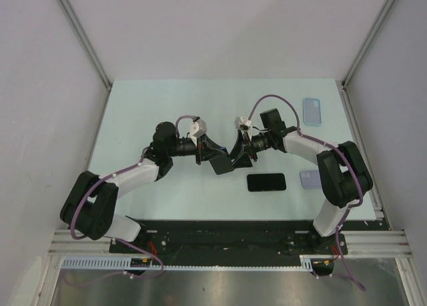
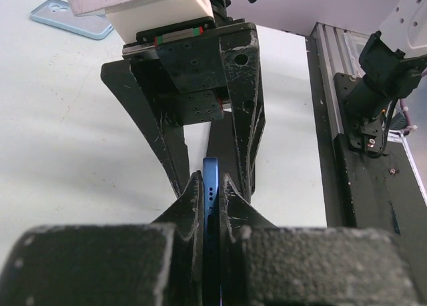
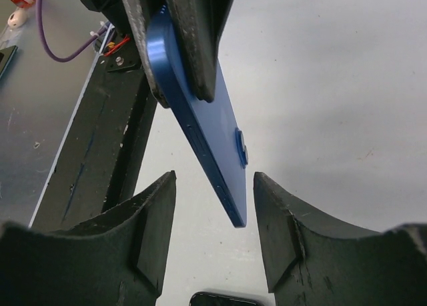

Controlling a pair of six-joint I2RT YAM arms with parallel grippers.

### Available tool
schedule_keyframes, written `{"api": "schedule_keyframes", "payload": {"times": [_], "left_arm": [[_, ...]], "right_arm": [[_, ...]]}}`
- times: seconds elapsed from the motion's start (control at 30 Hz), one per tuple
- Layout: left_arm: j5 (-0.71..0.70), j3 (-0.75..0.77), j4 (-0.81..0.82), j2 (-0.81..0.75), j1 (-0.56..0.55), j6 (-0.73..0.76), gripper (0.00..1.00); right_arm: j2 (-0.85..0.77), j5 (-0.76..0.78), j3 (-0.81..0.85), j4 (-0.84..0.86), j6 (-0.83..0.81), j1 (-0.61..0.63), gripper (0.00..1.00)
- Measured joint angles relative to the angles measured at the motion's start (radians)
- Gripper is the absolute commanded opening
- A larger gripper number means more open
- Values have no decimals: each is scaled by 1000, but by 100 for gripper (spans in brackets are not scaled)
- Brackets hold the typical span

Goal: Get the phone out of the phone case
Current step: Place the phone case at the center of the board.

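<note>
Left claw (image 2: 211,181) is clamped tight on the blue phone (image 3: 207,126), holding it edge-on in mid-air between both claws. It's slim and glossy blue, with side buttons and little end holes. Right claw (image 3: 215,185) sits half open, straddling its free end.

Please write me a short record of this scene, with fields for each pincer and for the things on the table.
left pincer: shut on the blue phone, at its edge
right pincer: open, one finger on each side of the phone, no contact seen
on the table: black phone, two light blue cases
</note>
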Motion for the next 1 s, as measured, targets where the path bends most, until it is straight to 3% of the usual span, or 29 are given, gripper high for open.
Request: {"api": "schedule_keyframes", "payload": {"times": [0.53, 0.63, 0.77, 0.9, 0.93, 1.0], "left_arm": [[-19, 0, 71, 30, 6, -99, 0], [-18, 0, 89, 36, 8, -121, 1], [-21, 0, 105, 39, 9, -153, 0], [-19, 0, 113, 41, 23, -204, 1], [-19, 0, 115, 41, 23, -206, 3], [-19, 0, 116, 41, 23, -213, 21]], "right_arm": [[-3, -11, -14, 159, 134, 44, 34], [-3, -10, -21, 187, 157, 47, 26], [-3, -12, -24, 226, 179, 49, 1], [-3, -10, -26, 266, 179, 55, 0], [-3, -11, -26, 269, 183, 55, 0], [-3, -11, -27, 275, 190, 55, 0]]}}
